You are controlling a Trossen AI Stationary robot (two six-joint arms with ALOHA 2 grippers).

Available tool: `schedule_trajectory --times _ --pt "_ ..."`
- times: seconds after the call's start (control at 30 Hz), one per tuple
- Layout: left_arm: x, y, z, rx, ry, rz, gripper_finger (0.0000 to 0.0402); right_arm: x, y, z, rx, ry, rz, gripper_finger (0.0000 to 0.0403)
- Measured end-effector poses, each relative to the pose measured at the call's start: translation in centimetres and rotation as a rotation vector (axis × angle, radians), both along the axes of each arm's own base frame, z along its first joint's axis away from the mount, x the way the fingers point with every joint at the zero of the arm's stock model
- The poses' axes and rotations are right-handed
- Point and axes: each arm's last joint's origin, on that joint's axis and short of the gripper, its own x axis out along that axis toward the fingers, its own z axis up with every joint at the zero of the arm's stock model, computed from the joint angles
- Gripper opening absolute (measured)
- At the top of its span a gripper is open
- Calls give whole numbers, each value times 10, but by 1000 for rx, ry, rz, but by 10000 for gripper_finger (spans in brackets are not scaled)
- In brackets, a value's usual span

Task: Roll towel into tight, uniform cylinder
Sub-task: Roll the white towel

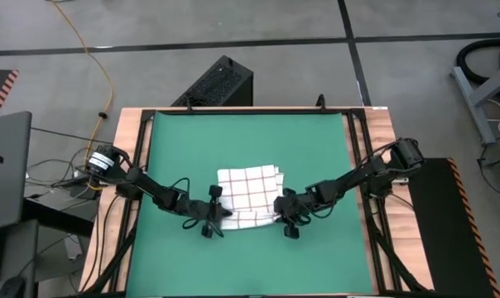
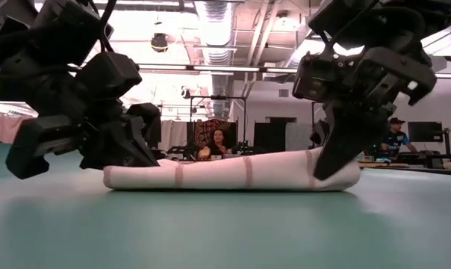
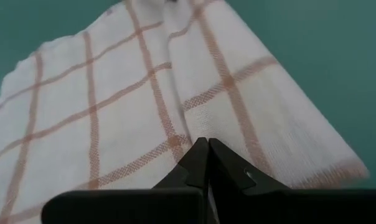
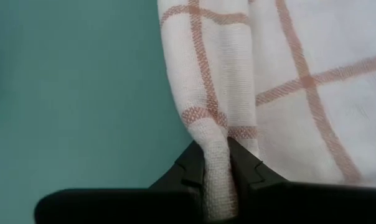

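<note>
1. The towel point(image 1: 248, 195) lies near the middle of the green mat point(image 1: 192, 141), flat at the far side, its near edge turned up into a low roll point(image 2: 233, 173).
2. The left gripper point(image 1: 214, 214) is down at the roll's left end, touching the cloth. Its fingers point(image 3: 197, 163) are pressed tip to tip, with the checked cloth right at the tips; whether any fabric is caught between them, I can't tell.
3. The right gripper point(image 1: 286, 217) sits at the roll's right end. Its fingers point(image 4: 191, 167) are nearly closed, pinching a fold of towel edge between them.
4. Level with the table, the roll spans the gap between both grippers, resting on the mat.
5. People point(image 2: 219, 142) sit in the room behind.
</note>
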Motion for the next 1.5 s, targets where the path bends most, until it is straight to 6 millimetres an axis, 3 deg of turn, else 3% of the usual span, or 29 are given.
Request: schedule_trajectory --times 0.2,0.47,0.73,1.17,1.5 --pt "-1 -1 -1 -27 23 -31 0 0 -22 22 91 -32 -64 46" --pt "-2 -2 -2 -40 40 -61 0 9 -54 15 270 21 -191 46" --pt "-3 -2 -3 -61 65 -93 0 14 -69 22 331 -28 -239 46" --pt "-4 -4 2 -122 74 -131 0 23 -75 -23 331 103 -289 46" --pt "-20 -6 37 -281 101 -139 0 30 -74 -37 362 92 -288 46"
